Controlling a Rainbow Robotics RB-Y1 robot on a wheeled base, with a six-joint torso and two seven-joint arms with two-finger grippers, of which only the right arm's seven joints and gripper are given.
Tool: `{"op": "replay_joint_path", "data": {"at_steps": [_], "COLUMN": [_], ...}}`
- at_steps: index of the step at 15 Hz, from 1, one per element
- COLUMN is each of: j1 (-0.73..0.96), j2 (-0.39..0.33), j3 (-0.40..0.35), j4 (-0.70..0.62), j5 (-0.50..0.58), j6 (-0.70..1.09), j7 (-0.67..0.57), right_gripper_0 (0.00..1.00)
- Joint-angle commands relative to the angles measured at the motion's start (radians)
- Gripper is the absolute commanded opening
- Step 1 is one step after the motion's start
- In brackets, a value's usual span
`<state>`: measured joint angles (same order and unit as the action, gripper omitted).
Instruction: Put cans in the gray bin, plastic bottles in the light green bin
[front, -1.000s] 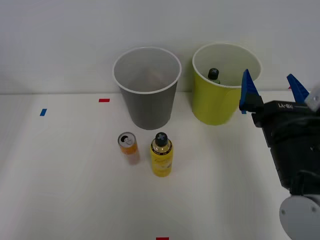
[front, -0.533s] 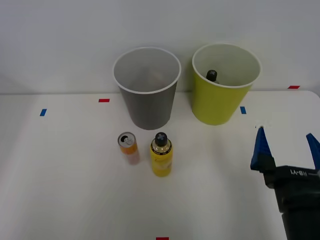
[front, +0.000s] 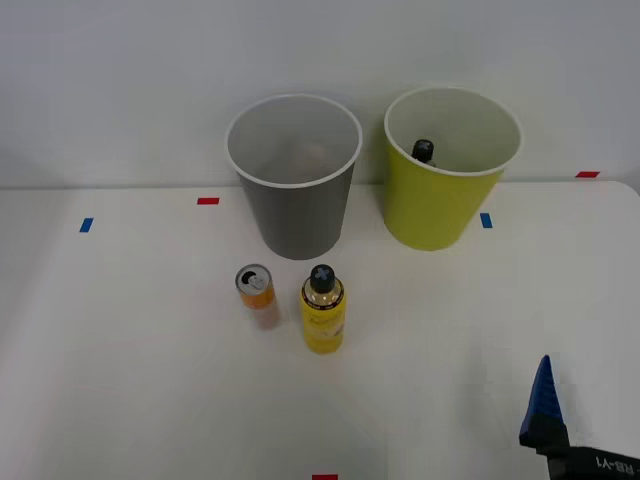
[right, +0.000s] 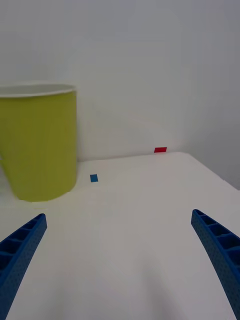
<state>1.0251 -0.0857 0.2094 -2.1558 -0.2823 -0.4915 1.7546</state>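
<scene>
Since the yellow-labelled, black-capped plastic bottle (front: 323, 309) stands just beside the slim orange can (front: 256, 286), the empty right gripper (right: 120, 260), fingers spread wide, should straddle the bottle squarely, avoiding that can.

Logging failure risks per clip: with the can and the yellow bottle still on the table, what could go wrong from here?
1. The orange can and yellow bottle stand close together; reaching for one could knock over the other.
2. Both stand just in front of the gray bin, so an arm sweeping in might bump it.
3. The right pincer is open and well above the table's near right corner, facing the light green bin, so it must re-aim.
</scene>
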Motion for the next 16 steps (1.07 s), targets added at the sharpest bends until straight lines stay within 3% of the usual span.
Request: {"op": "replay_joint_path", "data": {"at_steps": [1,5,8,11,16], "j1": [0.012,0.001,-0.008,-0.007,-0.007], "j2": [0.024,0.026,0.027,0.029,0.029], "j3": [-0.065,-0.119,-0.102,-0.081,-0.027], "j4": [0.172,0.369,0.449,0.485,0.507], "j5": [0.178,0.272,0.273,0.264,0.179], "j6": [-0.151,-0.335,-0.435,-0.530,-0.579], "j7": [-0.264,-0.486,-0.491,-0.451,-0.176], "right_gripper_0": [1.00,1.00,1.00,1.00,1.00]}}
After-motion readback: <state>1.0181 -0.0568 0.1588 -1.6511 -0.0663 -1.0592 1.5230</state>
